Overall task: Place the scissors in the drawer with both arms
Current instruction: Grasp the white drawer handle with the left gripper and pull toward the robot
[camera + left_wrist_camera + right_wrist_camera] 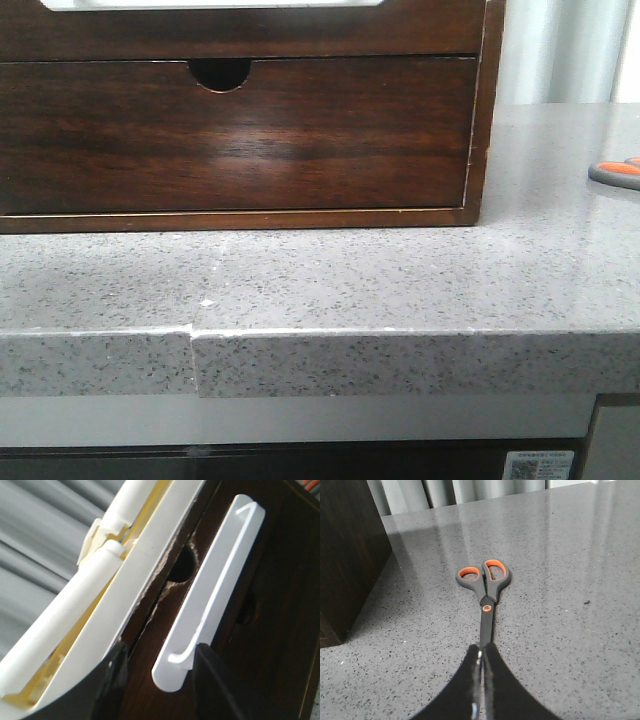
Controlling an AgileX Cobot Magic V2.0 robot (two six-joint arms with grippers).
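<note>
The scissors [485, 587] lie on the desk [400, 290], blades apparently clamped by the right end effector [481, 662]. The left end effector [160, 667] is spread at the drawer [260, 605] handle; a thin blade grip could slip.

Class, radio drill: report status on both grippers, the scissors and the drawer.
Right gripper shut on scissors blades, scissors flat on counter. Left gripper open near white handle of drawer. Nothing in the way.
</note>
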